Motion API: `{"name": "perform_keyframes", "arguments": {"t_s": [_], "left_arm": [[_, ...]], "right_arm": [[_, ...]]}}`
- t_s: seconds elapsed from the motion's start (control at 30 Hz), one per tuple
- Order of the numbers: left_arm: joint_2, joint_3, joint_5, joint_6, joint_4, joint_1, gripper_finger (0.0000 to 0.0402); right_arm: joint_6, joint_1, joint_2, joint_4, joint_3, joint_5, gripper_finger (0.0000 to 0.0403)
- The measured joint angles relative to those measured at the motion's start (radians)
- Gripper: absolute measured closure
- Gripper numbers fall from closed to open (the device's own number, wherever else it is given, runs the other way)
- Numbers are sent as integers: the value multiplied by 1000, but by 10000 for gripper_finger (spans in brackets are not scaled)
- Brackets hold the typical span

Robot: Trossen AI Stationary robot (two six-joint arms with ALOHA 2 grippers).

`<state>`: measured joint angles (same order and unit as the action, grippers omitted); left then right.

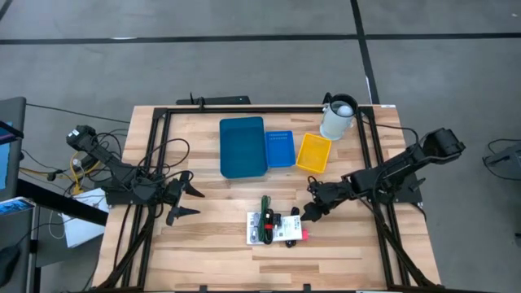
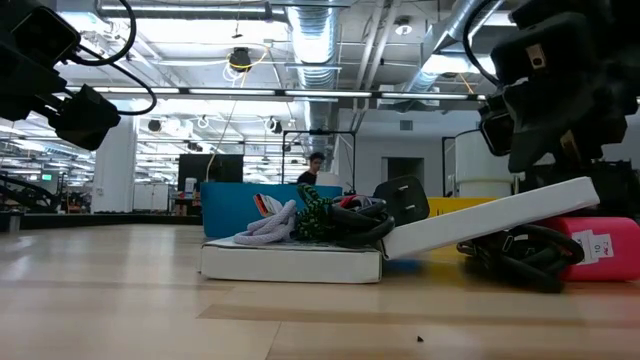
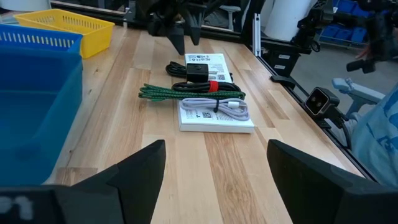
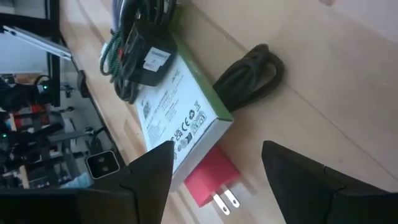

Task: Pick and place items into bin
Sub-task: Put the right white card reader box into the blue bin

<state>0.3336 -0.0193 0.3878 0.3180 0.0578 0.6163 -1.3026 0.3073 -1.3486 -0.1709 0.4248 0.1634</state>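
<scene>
High view: the items are lying in a heap on the white box [image 1: 273,229] near the front of the table, well apart from the blue bin [image 1: 242,146]. The right gripper [image 1: 313,205] is hovering just beside the heap, fingers spread; the left gripper [image 1: 184,202] is waiting at the left, spread and empty.

Low view: the box [image 2: 290,262] is carrying loose cables [image 2: 335,222]; a lift is risking dragging them off.

Left wrist view: the green braided cable [image 3: 186,94] is crossing the others, likely snagging.

Right wrist view: the red plug [image 4: 211,177] is sitting tucked partly under the box [image 4: 180,118]; a slightly misplaced pinch is risking sliding off it.
</scene>
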Motion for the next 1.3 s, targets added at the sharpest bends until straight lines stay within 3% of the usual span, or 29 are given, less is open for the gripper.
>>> {"name": "perform_keyframes", "arguments": {"t_s": [1.3], "left_arm": [[0, 0, 0, 0, 0, 0, 132]], "right_arm": [[2, 1, 0, -6, 0, -31, 163]]}}
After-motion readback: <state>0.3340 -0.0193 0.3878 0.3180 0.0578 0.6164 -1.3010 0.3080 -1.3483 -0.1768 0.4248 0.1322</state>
